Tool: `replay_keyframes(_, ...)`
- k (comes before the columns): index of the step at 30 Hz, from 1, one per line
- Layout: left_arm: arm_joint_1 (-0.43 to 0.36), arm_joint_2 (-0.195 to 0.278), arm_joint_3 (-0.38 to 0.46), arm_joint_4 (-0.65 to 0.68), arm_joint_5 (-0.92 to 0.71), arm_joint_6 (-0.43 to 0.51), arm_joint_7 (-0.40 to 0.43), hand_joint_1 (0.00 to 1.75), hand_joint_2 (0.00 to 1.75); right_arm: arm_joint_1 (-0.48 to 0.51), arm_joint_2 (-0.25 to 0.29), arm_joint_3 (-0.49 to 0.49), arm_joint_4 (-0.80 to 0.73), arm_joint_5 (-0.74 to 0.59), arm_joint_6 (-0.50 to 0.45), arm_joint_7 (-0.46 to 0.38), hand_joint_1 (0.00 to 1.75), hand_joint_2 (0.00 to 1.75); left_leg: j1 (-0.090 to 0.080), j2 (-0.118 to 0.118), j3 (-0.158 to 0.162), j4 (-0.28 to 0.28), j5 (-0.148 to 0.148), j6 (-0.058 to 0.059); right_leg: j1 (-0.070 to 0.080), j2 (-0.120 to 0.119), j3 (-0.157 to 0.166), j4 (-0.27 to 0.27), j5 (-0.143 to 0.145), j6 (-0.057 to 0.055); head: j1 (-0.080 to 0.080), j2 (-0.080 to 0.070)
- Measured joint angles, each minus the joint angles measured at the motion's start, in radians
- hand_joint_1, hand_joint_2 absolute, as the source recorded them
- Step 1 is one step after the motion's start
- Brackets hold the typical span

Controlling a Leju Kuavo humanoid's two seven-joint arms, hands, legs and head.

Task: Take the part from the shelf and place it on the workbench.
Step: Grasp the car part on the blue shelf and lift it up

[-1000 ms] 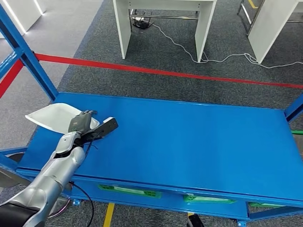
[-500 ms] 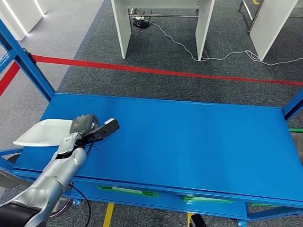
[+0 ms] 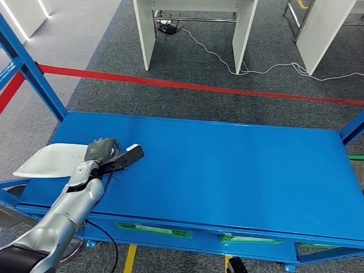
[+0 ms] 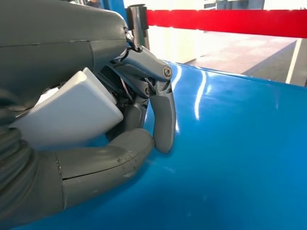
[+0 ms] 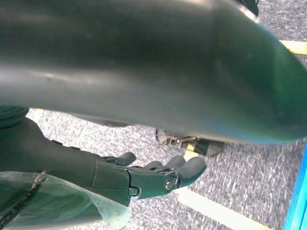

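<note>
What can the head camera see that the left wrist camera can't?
The head view alone takes in the long blue shelf from end to end, the silver left arm, the white table legs and the white cable on the grey carpet. The left wrist view alone catches, close up, the thick grey thumb under the white part. Both show the left hand gripping that part, the blue surface and a red stripe.
</note>
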Motion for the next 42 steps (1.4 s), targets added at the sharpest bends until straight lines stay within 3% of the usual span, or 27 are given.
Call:
replay_keyframes(2, -0.002, -0.002, 0.002, 0.000, 0.001, 0.006, -0.001, 1.75, 1.75, -0.001, 0.000, 0.000, 0.000, 0.000, 0.000, 0.000, 0.00, 0.00, 0.004, 0.003, 0.005, -0.009, 0.005, 0.011, 0.000, -0.002, -0.028, 0.058, -0.038, 0.008, 0.003, 0.000)
replay_keyframes(4, -0.002, -0.003, 0.004, 0.000, 0.002, 0.012, -0.003, 1.75, 1.75, 0.000, 0.000, 0.000, 0.000, 0.000, 0.000, 0.000, 0.00, 0.00, 0.004, 0.004, 0.004, -0.010, 0.006, 0.017, -0.001, -0.003, -0.089, 0.185, -0.098, 0.012, 0.006, 0.000)
replay_keyframes(6, 0.001, -0.004, 0.005, 0.000, 0.002, 0.019, -0.007, 1.75, 1.75, 0.002, 0.000, 0.000, 0.000, -0.001, 0.000, 0.002, 0.00, 0.00, 0.002, 0.004, 0.002, -0.009, 0.006, 0.018, -0.001, -0.003, -0.135, 0.276, -0.122, 0.014, 0.006, 0.000)
replay_keyframes(7, 0.003, -0.004, 0.006, 0.001, 0.002, 0.023, -0.009, 1.75, 1.75, 0.002, 0.000, 0.000, 0.000, -0.001, 0.000, 0.002, 0.00, 0.00, 0.002, 0.004, 0.001, -0.008, 0.006, 0.018, -0.001, -0.003, -0.134, 0.272, -0.108, 0.014, 0.007, 0.000)
replay_keyframes(8, 0.004, -0.004, 0.006, 0.001, 0.001, 0.030, -0.011, 1.75, 1.75, 0.002, 0.000, 0.000, 0.000, 0.000, 0.000, 0.003, 0.00, 0.00, 0.002, 0.004, 0.002, -0.006, 0.006, 0.017, -0.001, -0.004, -0.112, 0.228, -0.077, 0.013, 0.006, 0.000)
replay_keyframes(10, 0.004, -0.004, 0.007, 0.001, -0.001, 0.053, -0.021, 1.75, 1.75, 0.000, -0.001, 0.000, 0.000, 0.001, 0.000, 0.003, 0.00, 0.00, 0.000, 0.003, 0.000, 0.000, 0.002, 0.012, 0.000, -0.006, -0.040, 0.085, -0.017, 0.008, 0.007, 0.000)
replay_keyframes(12, 0.006, -0.003, 0.007, 0.000, -0.009, 0.093, -0.040, 1.75, 1.75, -0.002, -0.001, 0.000, 0.000, 0.004, 0.001, 0.003, 0.00, 0.00, -0.003, 0.002, -0.006, 0.006, 0.001, 0.002, 0.001, -0.007, 0.002, 0.006, 0.000, 0.002, 0.006, 0.000)
replay_keyframes(16, 0.016, 0.005, 0.006, -0.001, -0.041, 0.209, -0.081, 1.75, 1.75, 0.001, -0.001, 0.000, 0.000, 0.008, 0.001, 0.003, 0.00, 0.00, -0.001, 0.001, -0.015, 0.020, -0.010, -0.016, 0.001, -0.005, 0.003, -0.002, 0.004, -0.017, 0.005, 0.000)
replay_keyframes(18, 0.021, 0.011, 0.004, -0.004, -0.067, 0.278, -0.095, 1.75, 1.75, -0.001, -0.001, 0.000, 0.000, 0.010, 0.001, 0.002, 0.00, 0.00, 0.002, 0.001, -0.050, 0.108, -0.064, -0.027, -0.003, -0.006, 0.005, -0.005, 0.006, -0.027, 0.002, 0.000)
replay_keyframes(20, 0.028, 0.016, 0.003, -0.007, -0.097, 0.344, -0.100, 1.75, 1.75, -0.001, -0.001, 0.000, 0.000, 0.011, 0.001, 0.002, 0.00, 0.00, 0.004, 0.001, -0.110, 0.244, -0.124, -0.033, -0.002, -0.005, 0.005, -0.005, 0.005, -0.031, 0.000, 0.000)
replay_keyframes(21, 0.033, 0.019, 0.003, -0.008, -0.111, 0.368, -0.100, 1.75, 1.75, -0.001, -0.001, 0.000, 0.000, 0.011, 0.001, 0.001, 0.00, 0.00, 0.004, 0.001, -0.130, 0.287, -0.134, -0.034, -0.002, -0.005, 0.006, -0.005, 0.004, -0.032, 0.000, 0.000)
replay_keyframes(22, 0.040, 0.021, 0.003, -0.012, -0.125, 0.384, -0.100, 1.75, 1.75, 0.000, -0.001, 0.000, 0.000, 0.010, 0.001, 0.001, 0.00, 0.00, 0.004, 0.001, -0.133, 0.293, -0.124, -0.033, -0.002, -0.004, 0.007, -0.004, 0.004, -0.032, 0.000, 0.000)
replay_keyframes(23, 0.046, 0.023, 0.003, -0.020, -0.142, 0.396, -0.099, 1.75, 1.75, 0.000, -0.001, 0.000, 0.000, 0.009, 0.001, 0.000, 0.00, 0.00, 0.005, 0.001, -0.118, 0.257, -0.095, -0.031, -0.002, -0.003, 0.009, -0.004, 0.003, -0.032, 0.000, 0.000)
replay_keyframes(25, 0.057, 0.026, 0.004, -0.050, -0.182, 0.409, -0.097, 1.75, 1.75, -0.001, -0.001, 0.000, 0.000, 0.006, 0.001, -0.001, 0.00, 0.00, 0.003, 0.000, -0.057, 0.120, -0.021, -0.024, -0.001, -0.002, 0.013, -0.004, -0.001, -0.028, 0.000, 0.000)
replay_keyframes(26, 0.060, 0.027, 0.006, -0.067, -0.199, 0.413, -0.097, 1.75, 1.75, -0.001, -0.001, 0.000, 0.000, 0.005, 0.001, -0.001, 0.00, 0.00, 0.001, 0.000, -0.030, 0.061, 0.000, -0.020, 0.000, -0.002, 0.013, -0.003, -0.002, -0.026, 0.000, 0.000)
replay_keyframes(27, 0.063, 0.028, 0.007, -0.080, -0.211, 0.415, -0.097, 1.75, 1.75, -0.002, -0.001, 0.000, 0.000, 0.004, 0.000, -0.001, 0.00, 0.00, -0.001, 0.000, -0.015, 0.026, 0.007, -0.016, 0.002, -0.002, 0.011, -0.002, -0.003, -0.022, 0.001, 0.000)
replay_keyframes(31, 0.080, 0.028, 0.009, -0.121, -0.228, 0.418, -0.099, 1.75, 1.75, -0.001, -0.001, 0.000, 0.000, 0.002, 0.000, -0.001, 0.00, 0.00, 0.001, 0.001, -0.008, -0.001, 0.004, 0.002, 0.002, -0.003, 0.000, 0.003, -0.012, -0.002, 0.002, 0.000)
replay_keyframes(33, 0.085, 0.027, 0.015, -0.146, -0.243, 0.418, -0.108, 1.75, 1.75, -0.001, -0.001, 0.000, 0.000, 0.001, -0.002, -0.001, 0.00, 0.00, 0.005, 0.002, -0.004, -0.008, 0.007, 0.013, 0.001, -0.005, -0.035, 0.075, -0.054, 0.006, 0.004, 0.000)
replay_keyframes(35, 0.095, 0.022, 0.023, -0.174, -0.263, 0.418, -0.121, 1.75, 1.75, 0.000, -0.001, 0.000, 0.000, 0.000, -0.003, -0.001, 0.00, 0.00, 0.004, 0.002, -0.004, -0.008, 0.006, 0.018, 0.000, -0.006, -0.099, 0.207, -0.110, 0.010, 0.005, 0.000)
replay_keyframes(36, 0.102, 0.019, 0.025, -0.188, -0.271, 0.418, -0.128, 1.75, 1.75, 0.001, -0.001, 0.000, 0.000, -0.001, -0.004, -0.001, 0.00, 0.00, 0.003, 0.002, -0.004, -0.007, 0.006, 0.019, 0.000, -0.006, -0.126, 0.258, -0.123, 0.011, 0.005, 0.000)
replay_keyframes(37, 0.110, 0.014, 0.026, -0.202, -0.275, 0.418, -0.134, 1.75, 1.75, 0.003, -0.001, 0.000, 0.000, -0.002, -0.005, -0.002, 0.00, 0.00, 0.002, 0.001, -0.003, -0.007, 0.005, 0.019, 0.000, -0.006, -0.138, 0.275, -0.116, 0.011, 0.005, 0.000)
replay_keyframes(38, 0.118, 0.010, 0.026, -0.218, -0.272, 0.418, -0.141, 1.75, 1.75, 0.004, -0.001, 0.000, 0.000, -0.003, -0.005, -0.002, 0.00, 0.00, 0.001, 0.001, -0.002, -0.006, 0.004, 0.019, 0.001, -0.006, -0.130, 0.251, -0.091, 0.009, 0.005, 0.000)
replay_keyframes(40, 0.131, 0.001, 0.024, -0.262, -0.249, 0.419, -0.157, 1.75, 1.75, 0.006, -0.001, 0.000, 0.000, -0.006, -0.007, -0.004, 0.00, 0.00, 0.001, 0.000, 0.000, -0.002, 0.000, 0.016, 0.002, -0.006, -0.071, 0.119, -0.021, 0.003, 0.005, 0.000)
replay_keyframes(42, 0.141, -0.007, 0.018, -0.307, -0.224, 0.419, -0.170, 1.75, 1.75, 0.008, -0.001, 0.000, 0.000, -0.009, -0.008, -0.006, 0.00, 0.00, -0.003, -0.001, -0.003, 0.003, -0.003, 0.009, 0.004, -0.007, -0.018, 0.015, 0.010, -0.003, 0.004, 0.000)
